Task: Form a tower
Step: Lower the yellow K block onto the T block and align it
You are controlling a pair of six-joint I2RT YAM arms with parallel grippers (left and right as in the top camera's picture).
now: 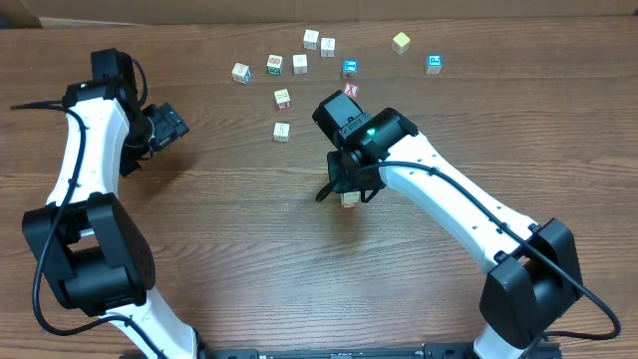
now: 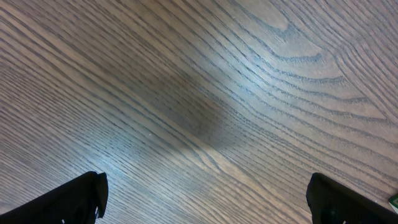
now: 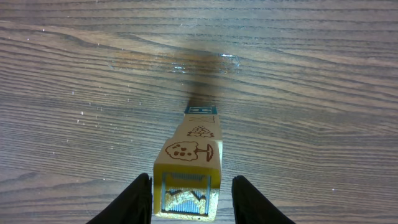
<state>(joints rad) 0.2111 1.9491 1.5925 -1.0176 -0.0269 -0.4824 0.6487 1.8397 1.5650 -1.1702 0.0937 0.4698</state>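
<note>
While upright within the right hand (image 3: 191, 186), grip unclear, the tower (image 3: 189, 152): pale cubes, brown tree marks; left hand (image 2: 205, 194) spread.

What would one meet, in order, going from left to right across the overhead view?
left gripper → leftmost loose cube → tower → yellow cube → blue cube farthest right. The other loose cubes overlap in order, so I leave them out.

The brown wood-grain worktop (image 1: 229, 229) lay open between the two arms and toward the near edge. Scattered small wooden cubes (image 1: 282, 99) crowded the far side. The short stack of pale and yellow wooden cubes (image 3: 191, 155) stood hemmed closely between the black fingers (image 3: 138, 200) of the right gripper (image 3: 191, 205).
</note>
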